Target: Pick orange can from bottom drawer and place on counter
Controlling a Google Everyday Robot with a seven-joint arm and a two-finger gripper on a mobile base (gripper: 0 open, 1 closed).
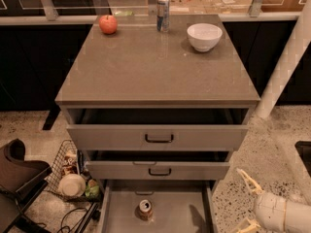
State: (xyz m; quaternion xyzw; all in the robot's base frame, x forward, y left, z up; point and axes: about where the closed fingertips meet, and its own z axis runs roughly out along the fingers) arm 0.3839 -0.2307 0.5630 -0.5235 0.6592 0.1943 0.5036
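Observation:
The orange can [145, 210] stands upright on the flat grey floor of the bottom drawer [175, 212], which is pulled open under two upper drawers. The grey-brown counter [155, 67] tops the cabinet. My gripper [244, 200] is at the lower right, low above the speckled floor and right of the bottom drawer. Its pale fingers [249, 180] are spread apart and hold nothing. It is well apart from the can.
On the counter stand a red apple [108, 24], a slim blue-and-silver can [163, 13] and a white bowl [204, 36]. A wire basket with clutter [73, 176] and a dark chair [19, 178] sit on the floor at left. A white post [284, 67] rises at right.

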